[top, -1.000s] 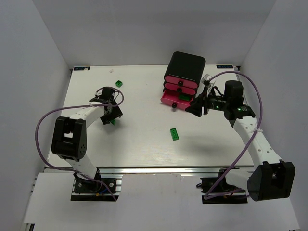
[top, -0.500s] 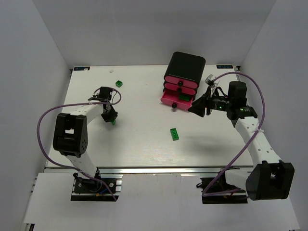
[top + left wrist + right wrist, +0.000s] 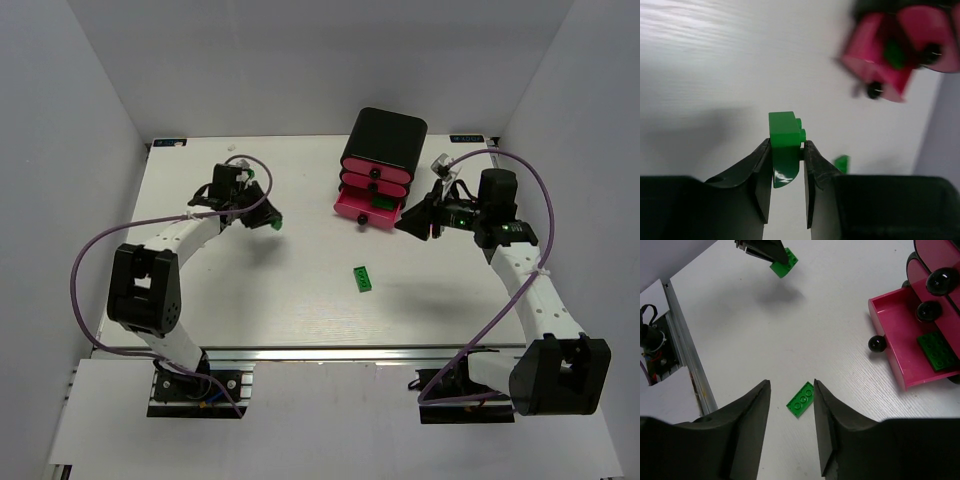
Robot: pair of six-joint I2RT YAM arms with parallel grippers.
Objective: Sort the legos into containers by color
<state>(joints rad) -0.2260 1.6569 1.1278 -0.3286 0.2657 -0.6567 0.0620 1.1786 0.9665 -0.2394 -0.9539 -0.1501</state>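
Since a second ago, a green brick (image 3: pixel 785 127) has been lifted off the bench (image 3: pixel 300 310) and carried to the right, toward the black cabinet (image 3: pixel 388 128). It is clenched between the left jaws and held clear of the surface, with its shadow thrown beneath it. The cabinet's bottom drawer (image 3: pixel 897 322) is pulled out, and one flat green brick (image 3: pixel 938 351) is already laid inside it. A second flat green brick (image 3: pixel 363 279) is left loose on the bench, between the two arms and well apart from the drawer. The right jaws have shifted only a little; they are held parted beside the open drawer, with nothing between them. The task is judged to be underway, not far along. One green piece is stored, one is in transit, and at least one is still to be collected. No bricks of any other colour can be made out on the bench. The two upper drawers (image 3: pixel 375 172) are shut, so their contents are hidden. The small green piece seen earlier near the far left of the bench is now partly masked by the left arm (image 3: pixel 190 235), but its green still shows. In the left wrist view the cabinet is blurred and cut off at the top edge.
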